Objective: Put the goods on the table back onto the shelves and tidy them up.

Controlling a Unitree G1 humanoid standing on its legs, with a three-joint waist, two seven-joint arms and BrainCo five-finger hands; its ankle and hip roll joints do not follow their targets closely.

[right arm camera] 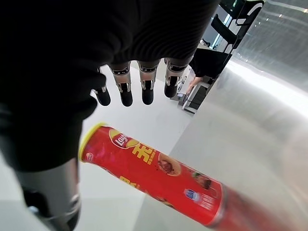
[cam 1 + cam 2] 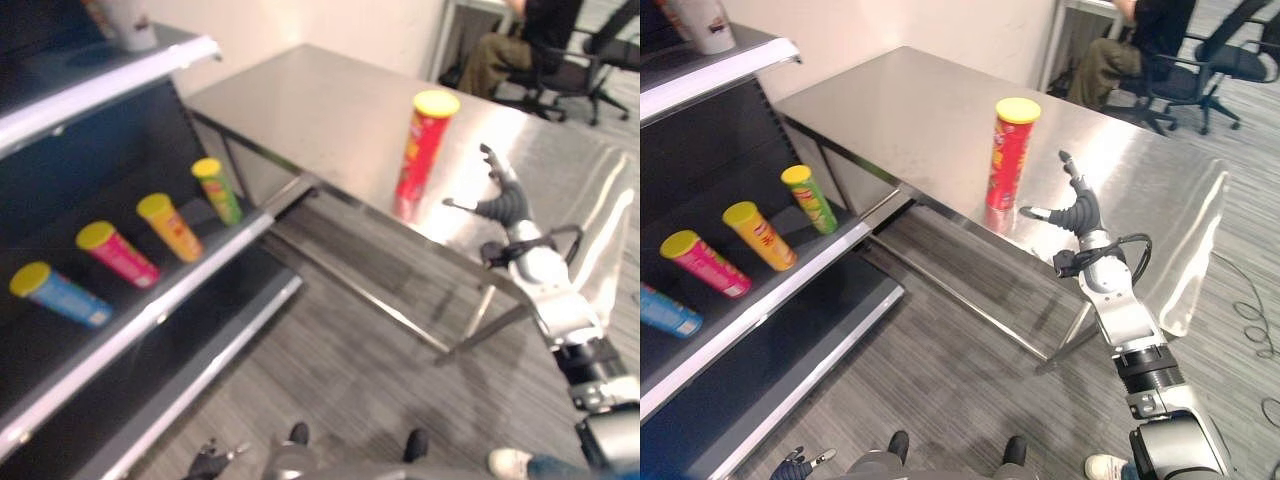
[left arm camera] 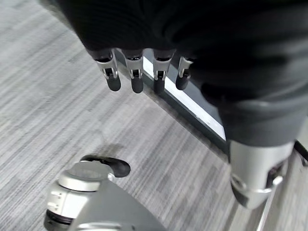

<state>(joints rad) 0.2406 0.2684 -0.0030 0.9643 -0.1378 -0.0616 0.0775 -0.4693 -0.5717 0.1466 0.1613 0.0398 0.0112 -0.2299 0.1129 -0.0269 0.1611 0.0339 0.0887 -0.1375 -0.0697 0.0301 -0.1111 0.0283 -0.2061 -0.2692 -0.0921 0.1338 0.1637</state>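
**One can left on the table, four already shelved**

While our left hand (image 3: pixel 144 72) hangs low over the grey floor with its fingers relaxed and holding nothing, the work sits with our right hand (image 2: pixel 1077 213). Taking the red can (image 2: pixel 1009 153) as our landmark, the right hand is just beside it on its right side, fingers spread and thumb reaching toward the can's lower part, but not yet closed round it. From the right wrist we see a gap between the fingertips (image 1: pixel 125 98) and the can's wall, so we judge it released, not grasping.

The red can stands upright with its yellow lid on, near the front edge of the steel table (image 2: pixel 910 110), and it is the only item we see on the tabletop. To the can's left, beyond the table's corner, is the shelf (image 2: pixel 790 285). On it stand four cans in a row: green (image 2: pixel 810 198) closest to the red can, then orange (image 2: pixel 758 235), pink (image 2: pixel 704 263) and blue (image 2: pixel 60 294) farthest from it. All four stand upright with their yellow lids upward.

We judge the task well along: four cans are back, one remains. What is left is to close on the red can, carry it to the shelf beside the green one, and straighten the row.

Farther off behind the red can, a person (image 2: pixel 1140 45) sits on an office chair.
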